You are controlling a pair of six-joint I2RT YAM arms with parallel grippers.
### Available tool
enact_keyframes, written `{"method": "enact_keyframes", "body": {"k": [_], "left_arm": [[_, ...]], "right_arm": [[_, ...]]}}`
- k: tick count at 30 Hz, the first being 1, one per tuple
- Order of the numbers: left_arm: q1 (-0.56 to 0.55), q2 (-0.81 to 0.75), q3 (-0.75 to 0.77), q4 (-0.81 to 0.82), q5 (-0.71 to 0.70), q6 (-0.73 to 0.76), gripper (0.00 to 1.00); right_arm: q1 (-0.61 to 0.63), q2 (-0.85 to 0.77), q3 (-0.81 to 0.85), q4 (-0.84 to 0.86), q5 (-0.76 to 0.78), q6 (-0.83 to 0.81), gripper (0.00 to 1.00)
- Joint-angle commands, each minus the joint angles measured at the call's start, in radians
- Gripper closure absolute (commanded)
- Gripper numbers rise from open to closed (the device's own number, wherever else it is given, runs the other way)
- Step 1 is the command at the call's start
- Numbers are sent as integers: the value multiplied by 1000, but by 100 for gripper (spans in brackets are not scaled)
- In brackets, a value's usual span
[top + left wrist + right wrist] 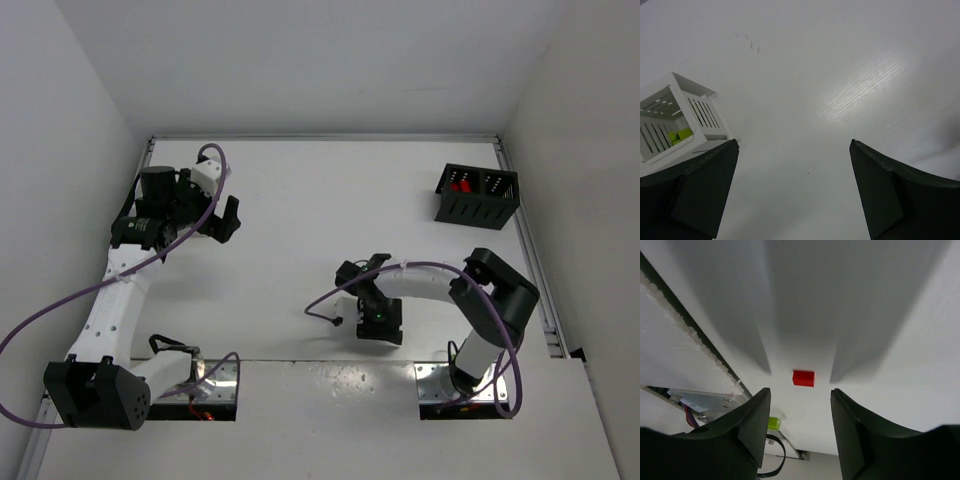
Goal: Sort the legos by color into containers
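One red brick [804,378] lies just beyond our spread right gripper [800,399], centred on its gap, long axis across; our left gripper [794,150], also spread, is far.

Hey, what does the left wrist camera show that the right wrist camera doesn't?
Only the left wrist view: the white slatted bin, with yellow-green pieces inside one compartment.

Only the right wrist view: a red brick lying on the table just beyond the fingertips, and a small yellow-green bit near the table's edge.

Both: the white table, and each arm's own dark fingers. The left gripper and right gripper are both open and holding nothing.
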Motion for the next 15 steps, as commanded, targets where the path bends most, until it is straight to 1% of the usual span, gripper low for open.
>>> {"method": "enact_keyframes", "body": {"k": [1, 5, 9, 12, 13, 15], "left_arm": [[-10, -6, 7, 30, 2, 1, 0], [-10, -6, 7, 30, -8, 1, 0], [-10, -6, 7, 30, -8, 1, 0], [-10, -6, 17, 30, -17, 10, 0], [-10, -6, 17, 30, -17, 10, 0], [-10, -6, 17, 30, -26, 10, 0]], "right_arm": [[26, 1, -11, 38, 62, 21, 48], [57, 11, -20, 89, 96, 45, 48], [75, 48, -20, 100, 132, 64, 48], [86, 61, -20, 109, 141, 73, 51], [86, 70, -20, 109, 142, 73, 54], [97, 70, -11, 109, 142, 82, 58]]}}
